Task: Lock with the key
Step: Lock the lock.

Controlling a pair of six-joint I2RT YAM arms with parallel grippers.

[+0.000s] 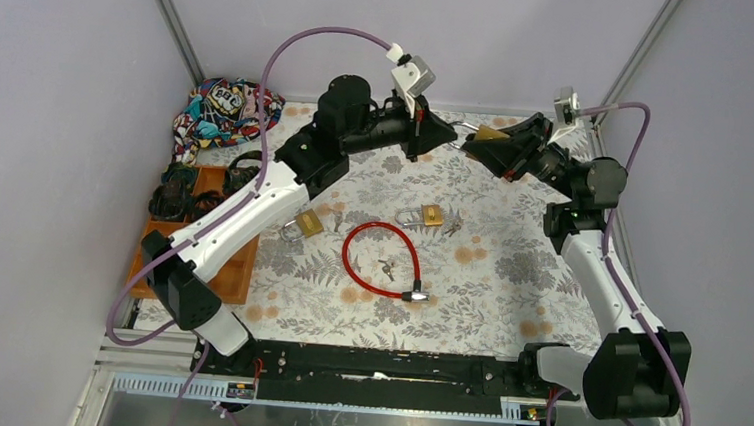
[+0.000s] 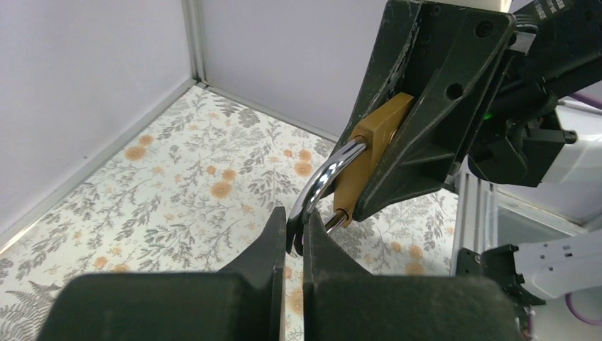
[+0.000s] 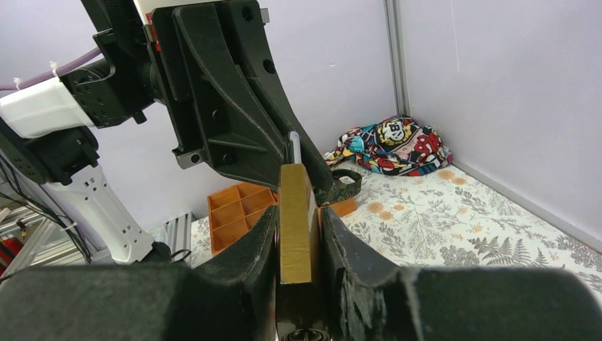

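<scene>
My right gripper (image 1: 480, 146) is shut on the body of a brass padlock (image 1: 490, 134) and holds it in the air at the back of the table. In the right wrist view the padlock (image 3: 294, 241) stands edge-on between the right gripper's (image 3: 298, 213) pads. Its silver shackle (image 2: 328, 172) meets the body at both ends. My left gripper (image 1: 448, 137) faces it, and in the left wrist view the left gripper (image 2: 294, 229) is shut on the shackle's curved bend. Small keys (image 1: 386, 268) lie on the table inside a red cable loop. No key shows in the held lock.
Two more brass padlocks (image 1: 303, 224) (image 1: 423, 215) and a red cable lock (image 1: 381, 260) lie mid-table. An orange compartment tray (image 1: 238, 274) with dark items stands at the left. A colourful cloth (image 1: 227, 110) sits in the back left corner. Walls close in on three sides.
</scene>
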